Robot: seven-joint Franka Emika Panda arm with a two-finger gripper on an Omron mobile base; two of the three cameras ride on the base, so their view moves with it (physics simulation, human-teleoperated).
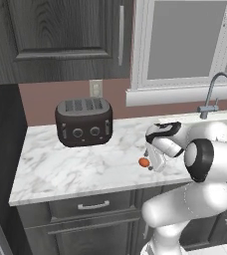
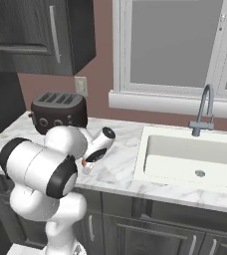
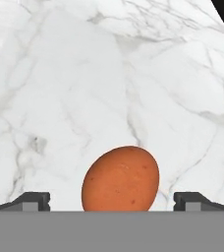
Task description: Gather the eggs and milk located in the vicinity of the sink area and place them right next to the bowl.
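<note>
An orange-brown egg [image 3: 120, 179] lies on the white marble counter [image 3: 84, 88], midway between my two dark fingertips [image 3: 33, 199]. A gap shows on each side of it, so my gripper [image 3: 114, 201] is open around the egg without touching it. From the left base view the egg [image 1: 144, 162] sits near the counter's front edge, just left of the gripper [image 1: 150, 163], which points down at it. In the right base view the egg [image 2: 83, 162] peeks out beside the hand [image 2: 89, 166]. The cream sink [image 2: 185, 164] lies to the right. Milk and bowl are out of view.
A dark toaster [image 1: 83, 122] stands at the back left of the counter, under a dark wall cabinet [image 1: 60, 35]. A curved grey faucet [image 2: 204, 112] rises behind the sink, below the window. The counter's front edge [image 1: 85, 191] runs close to the egg.
</note>
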